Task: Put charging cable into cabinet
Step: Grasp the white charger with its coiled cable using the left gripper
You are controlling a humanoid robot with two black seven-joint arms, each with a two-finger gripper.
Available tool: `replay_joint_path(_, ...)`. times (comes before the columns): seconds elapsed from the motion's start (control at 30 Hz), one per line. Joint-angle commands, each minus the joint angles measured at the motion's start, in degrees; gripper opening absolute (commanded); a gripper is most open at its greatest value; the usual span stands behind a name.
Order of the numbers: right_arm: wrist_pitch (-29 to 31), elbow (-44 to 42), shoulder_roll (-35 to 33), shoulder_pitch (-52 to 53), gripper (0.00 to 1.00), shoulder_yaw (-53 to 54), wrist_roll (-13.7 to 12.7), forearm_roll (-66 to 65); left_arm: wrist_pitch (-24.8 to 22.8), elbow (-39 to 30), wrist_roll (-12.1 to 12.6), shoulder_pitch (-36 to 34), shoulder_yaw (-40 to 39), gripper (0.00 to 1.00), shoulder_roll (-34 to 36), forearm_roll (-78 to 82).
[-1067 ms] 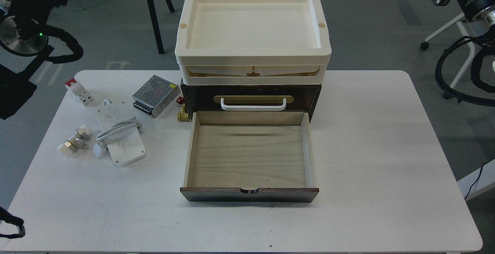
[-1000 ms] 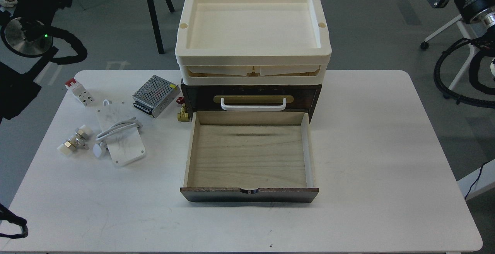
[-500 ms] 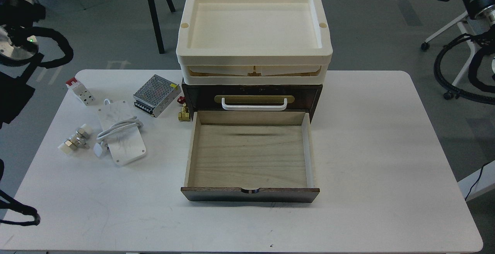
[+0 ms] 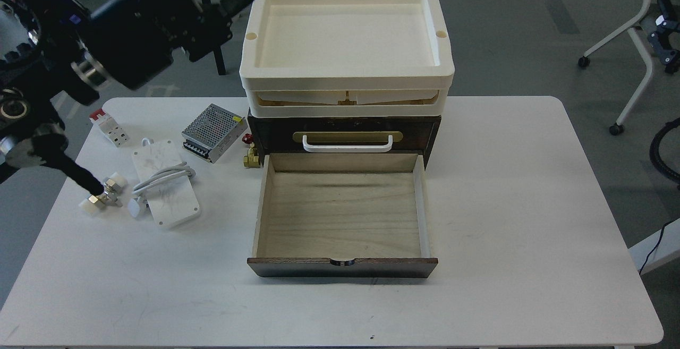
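The charging cable point(image 4: 166, 192), a flat white scribbled block with a grey cable looped over it and a white plug point(image 4: 134, 208), lies on the table point(image 4: 531, 205) left of the cabinet. The cabinet point(image 4: 425, 126) is dark brown with a white handle point(image 4: 347, 145) and a cream tray point(image 4: 345, 75) on top. Its pale wood drawer point(image 4: 342, 216) is pulled out and empty. My left gripper point(image 4: 236, 11) hangs blurred above the table's back left, beside the tray, well above the cable, its fingers apart and empty. Only a small dark part of my right arm point(image 4: 664, 25) shows at the right edge.
A silver perforated power-supply box point(image 4: 213, 125) lies behind the cable. A red-and-white block point(image 4: 109, 126) and brass fittings point(image 4: 101, 194) lie to the left. A brass valve point(image 4: 249, 155) sits against the cabinet's left side. A black part of my left arm point(image 4: 69, 171) reaches over the fittings.
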Motion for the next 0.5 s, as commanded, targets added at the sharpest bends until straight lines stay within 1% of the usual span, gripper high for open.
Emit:
replay_joint_path(0.0, 0.0, -0.1, -0.6, -1.7, 1.00, 0.1, 0.0, 0.2, 3.8, 6.2, 0.0, -0.9, 8.7, 0.99, 2.0, 29.8)
replay_joint_path(0.1, 0.0, -0.1, -0.5, -2.5, 1.00, 0.1, 0.0, 0.2, 5.4, 16.4, 0.0, -1.1, 12.2, 0.99, 1.4, 40.0)
replay_joint_path(0.17, 0.0, -0.1, -0.5, -2.7, 1.00, 0.1, 0.0, 0.2, 6.8, 23.1, 0.0, -1.5, 13.2, 0.98, 0.3, 46.0)
replay_joint_path(0.23, 0.0, -0.1, -0.5, -3.0, 1.00, 0.1, 0.0, 0.2, 11.0, 29.6, 0.0, -1.4, 13.5, 0.98, -4.8, 54.4)
replay_joint_path(0.3, 0.0, -0.1, -0.5, -3.4, 1.00, 0.1, 0.0, 0.2, 14.8, 35.4, 0.0, -1.0, 13.8, 0.97, -10.1, 59.4)
replay_joint_path(0.37, 0.0, -0.3, -0.6, -3.6, 1.00, 0.1, 0.0, 0.2, 15.9, 41.1, 0.0, -0.8, 14.7, 0.97, -14.4, 61.8)
replay_joint_path(0.47, 0.0, -0.6, -0.7, -4.1, 1.00, 0.2, 0.0, 0.2, 16.1, 45.9, 0.0, -1.3, 18.3, 0.97, -17.1, 62.1)
